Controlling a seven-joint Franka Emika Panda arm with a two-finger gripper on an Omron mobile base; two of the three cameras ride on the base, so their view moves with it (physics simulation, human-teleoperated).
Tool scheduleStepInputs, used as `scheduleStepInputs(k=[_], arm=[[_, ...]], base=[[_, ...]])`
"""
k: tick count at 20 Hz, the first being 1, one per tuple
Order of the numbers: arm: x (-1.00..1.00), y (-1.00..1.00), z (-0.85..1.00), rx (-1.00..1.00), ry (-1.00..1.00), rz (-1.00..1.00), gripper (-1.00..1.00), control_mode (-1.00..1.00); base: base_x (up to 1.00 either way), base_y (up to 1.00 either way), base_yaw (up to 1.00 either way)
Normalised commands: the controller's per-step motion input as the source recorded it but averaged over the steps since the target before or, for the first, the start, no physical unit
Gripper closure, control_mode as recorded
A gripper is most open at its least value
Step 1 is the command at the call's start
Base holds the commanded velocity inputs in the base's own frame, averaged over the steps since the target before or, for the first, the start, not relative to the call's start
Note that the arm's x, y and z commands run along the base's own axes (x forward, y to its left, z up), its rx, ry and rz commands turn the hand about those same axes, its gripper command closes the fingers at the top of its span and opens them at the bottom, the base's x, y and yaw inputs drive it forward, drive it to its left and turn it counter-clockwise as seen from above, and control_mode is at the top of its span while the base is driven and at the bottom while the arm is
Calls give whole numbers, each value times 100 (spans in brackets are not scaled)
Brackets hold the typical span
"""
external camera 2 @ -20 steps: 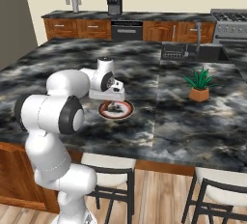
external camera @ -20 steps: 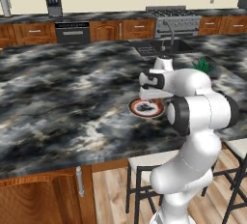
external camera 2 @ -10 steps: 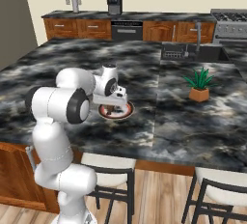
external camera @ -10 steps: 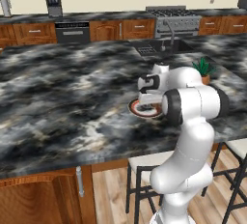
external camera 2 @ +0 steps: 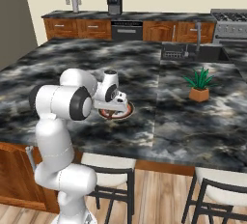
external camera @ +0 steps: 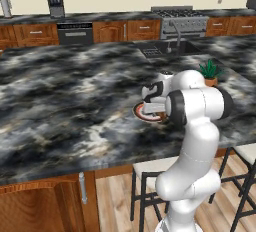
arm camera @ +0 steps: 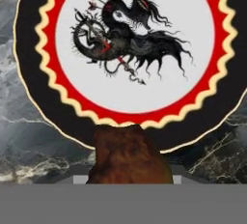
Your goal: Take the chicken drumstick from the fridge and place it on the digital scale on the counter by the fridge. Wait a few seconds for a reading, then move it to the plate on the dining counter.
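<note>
One step left: the setting-down of the meat; judging by where it hangs, fridge and scale look to be behind us.
Pincer point(arm camera: 129, 182): pinching the chicken drumstick point(arm camera: 129, 158), the brown lump rising between its tips in the hand view.
Drumstick: in the air, at the near rim of the plate point(arm camera: 34, 107), not yet lying on it as far as I can tell.
Plate: white middle with a black dragon figure, red and dark rim bands; it sits on the dining surface point(external camera: 60, 106), right under the hand.
Arm: bent low over the plate point(external camera 2: 126, 112) from the stool side.
Left to do: come further over the plate's middle, lower, let go, draw back.
Nearby: a potted plant point(external camera 2: 199, 87) well apart, not in the way.
</note>
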Motion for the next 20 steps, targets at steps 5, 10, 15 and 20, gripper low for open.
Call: scheduleStepInputs(k=[5,10,15,20], arm=[[41,0,0,0,6,0,100,-100],[50,0,2,-2,16,0,100,-100],[38,0,-7,-4,12,0,100,-100],[13,0,-28,-1,4,0,100,-100]], base=[[0,0,0],[0,0,0],[0,0,0],[0,0,0]])
